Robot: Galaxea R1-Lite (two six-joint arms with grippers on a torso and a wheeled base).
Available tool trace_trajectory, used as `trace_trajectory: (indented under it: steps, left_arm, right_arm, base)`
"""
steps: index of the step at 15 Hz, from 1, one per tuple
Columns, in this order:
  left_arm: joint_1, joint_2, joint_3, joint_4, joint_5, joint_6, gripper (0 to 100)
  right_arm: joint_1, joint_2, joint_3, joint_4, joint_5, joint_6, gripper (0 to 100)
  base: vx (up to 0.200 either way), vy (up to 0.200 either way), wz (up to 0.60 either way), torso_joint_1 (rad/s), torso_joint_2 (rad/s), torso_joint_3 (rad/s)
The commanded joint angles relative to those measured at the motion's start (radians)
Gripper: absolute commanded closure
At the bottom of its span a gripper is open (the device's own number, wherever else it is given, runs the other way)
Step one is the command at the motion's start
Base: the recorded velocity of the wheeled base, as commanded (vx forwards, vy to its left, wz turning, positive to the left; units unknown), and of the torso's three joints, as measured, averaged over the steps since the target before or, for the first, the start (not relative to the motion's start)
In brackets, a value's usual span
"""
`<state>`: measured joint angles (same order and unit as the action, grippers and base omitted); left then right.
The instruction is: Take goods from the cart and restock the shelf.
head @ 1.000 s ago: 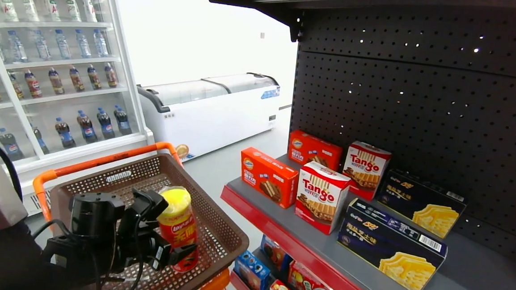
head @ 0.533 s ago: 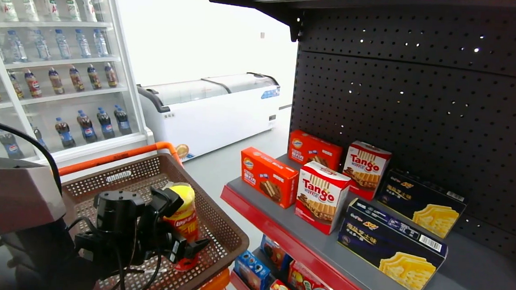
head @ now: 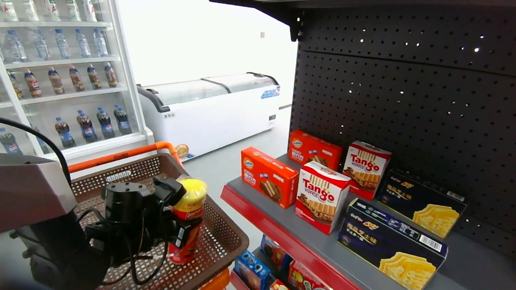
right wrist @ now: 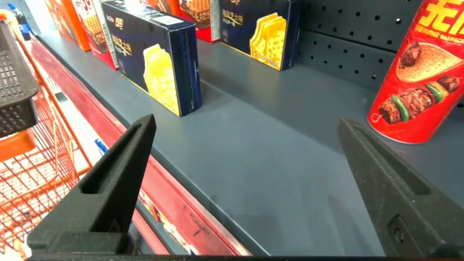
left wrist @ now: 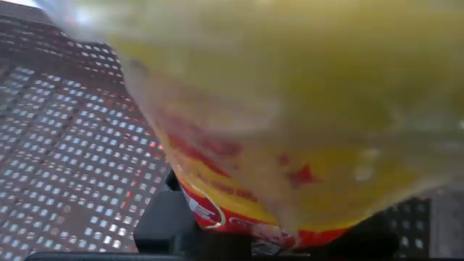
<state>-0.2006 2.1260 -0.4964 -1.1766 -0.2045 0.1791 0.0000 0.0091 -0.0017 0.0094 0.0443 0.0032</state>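
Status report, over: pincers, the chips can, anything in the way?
Left pincer shut on chips can, upright inside cart basket. Right pincer open over grey shelf, red can standing nearby. No obstruction seen.

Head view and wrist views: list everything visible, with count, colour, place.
chip can: one, yellow and red, gripped inside the cart basket
cart basket: one, brown with orange handle, left of the shelf
shelf: one, grey with red edge, black pegboard back
orange boxes: two, orange-red, shelf's left end
wafer boxes: two, white and red, beside the orange boxes
dark boxes: two, navy with yellow, right of the wafer boxes
red can: one, red, on the shelf's right part
drinks cooler: one, white, many bottles, behind the cart
chest freezer: one, white, on the floor behind
left gripper: one, black, shut on the chip can
right gripper: one, black, open above bare shelf
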Motion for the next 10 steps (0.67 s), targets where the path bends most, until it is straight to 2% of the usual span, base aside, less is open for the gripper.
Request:
trace_trajectory:
  steps: [1, 4, 6, 8, 10]
  left_arm:
    - [-0.01, -0.029, -0.022, 0.006, 0.06, 0.005, 100]
    - [-0.013, -0.07, -0.065, 0.02, 0.08, -0.001, 100]
    - [-0.014, -0.126, -0.129, 0.089, 0.096, -0.001, 100]
    - [-0.014, -0.187, -0.154, 0.169, 0.103, -0.001, 100]
    - [-0.013, -0.233, -0.165, 0.209, 0.105, -0.006, 100]
  right_arm:
    - [0.0, 0.002, 0.0, 0.0, 0.0, 0.0, 0]
    - [0.0, 0.002, 0.002, 0.0, 0.0, 0.0, 0]
    - [0.0, 0.002, 0.0, 0.0, 0.0, 0.0, 0]
    - [0.0, 0.002, 0.0, 0.0, 0.0, 0.0, 0]
    - [0.0, 0.002, 0.002, 0.0, 0.0, 0.0, 0]
  base:
    - [0.0, 0.0, 0.0, 0.0, 0.0, 0.0]
    - [0.0, 0.0, 0.0, 0.0, 0.0, 0.0]
    - [0.0, 0.0, 0.0, 0.0, 0.0, 0.0]
    - [0.0, 0.0, 0.0, 0.0, 0.0, 0.0]
    - [0.0, 0.0, 0.0, 0.0, 0.0, 0.0]
